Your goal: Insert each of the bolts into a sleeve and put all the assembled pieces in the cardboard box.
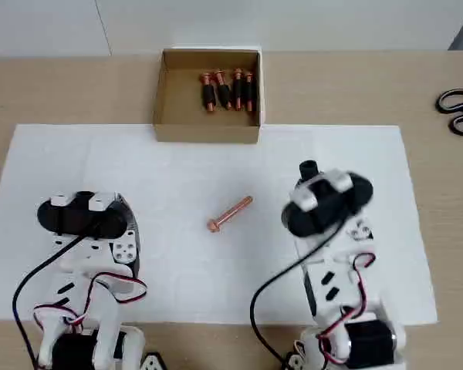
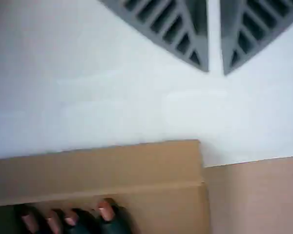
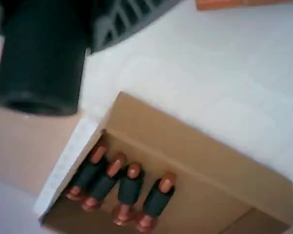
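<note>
My right gripper (image 3: 85,36) was clamped on one black sleeve (image 3: 39,53), which projected forward past the fingertips. I judge that this grip left the sleeve's end free to take a bolt. My left gripper (image 2: 214,53) held nothing. Its fingers (image 2: 185,34) were drawn together to a narrow slit above the white paper sheet (image 1: 370,154).

The one loose bolt (image 1: 230,213) lay flat on the sheet between my two grippers, nearer the right one and touching neither. In my judgement it was the last piece left to be sleeved.

Beyond both grippers the cardboard box (image 1: 208,132) stood open side up at the sheet's far edge. Four assembled pieces (image 1: 228,90) lay in it side by side, toward the wall on the right gripper's side. Scissors (image 1: 459,110) lay farthest off, well outboard of the right gripper.

No brand, label or writing was legible on any item.
</note>
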